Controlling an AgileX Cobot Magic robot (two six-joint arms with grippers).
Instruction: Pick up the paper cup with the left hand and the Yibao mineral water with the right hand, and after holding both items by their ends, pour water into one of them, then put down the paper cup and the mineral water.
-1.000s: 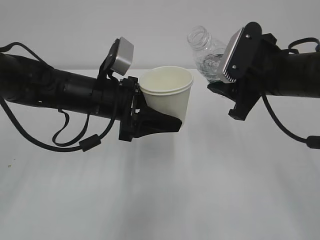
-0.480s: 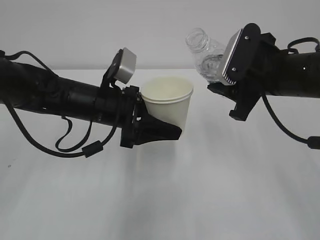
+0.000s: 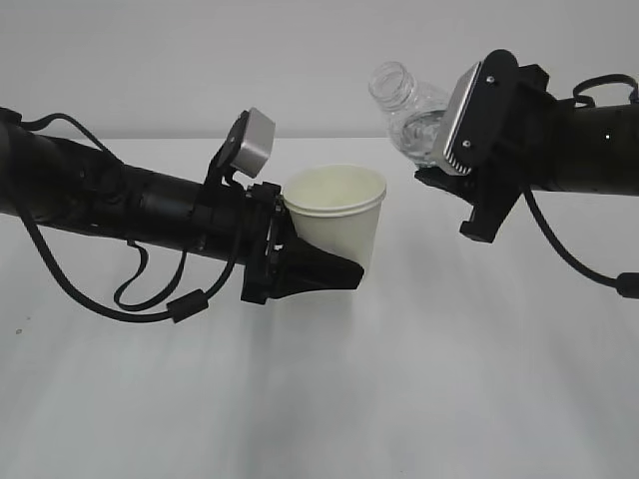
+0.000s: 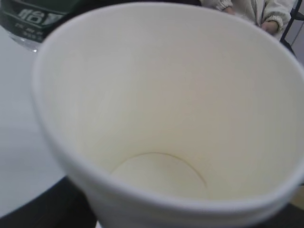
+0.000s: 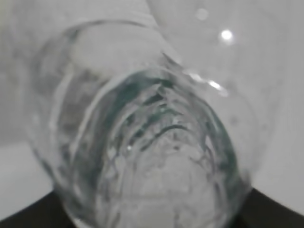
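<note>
— So, where is the paper cup [image 3: 337,215] right now?

— Off the table [image 3: 319,399], upright, mouth up. The left hand [image 3: 305,267] clamps it low on its wall, fingers [image 3: 329,269] pinching the lower part from the side, which leaves the rim free as a target. In the left wrist view the cup's inside looks dry, its bottom bare.

— And the Yibao mineral water [image 3: 409,105]?

— Up and to the right of the cup, near it but not touching. The right hand [image 3: 444,150] grips its lower body, jaws closed on the bottle; a black fingertip shows below the bottle, sticking out past the silver-edged plate. The neck tilts up and toward the cup, open mouth above rim height and a little to the cup's right.

— Is it pouring?

— I see no stream. The tilt looks too shallow, and the mouth isn't over the cup's opening. I'd judge this is the lining-up before the pour.

— What does the next move need?

— Bring the mouth over the cup's opening, then tip further. Holding the bottle by its base end lets the wrist roll swing the neck down. Risk: water overshooting the rim onto the table.
</note>
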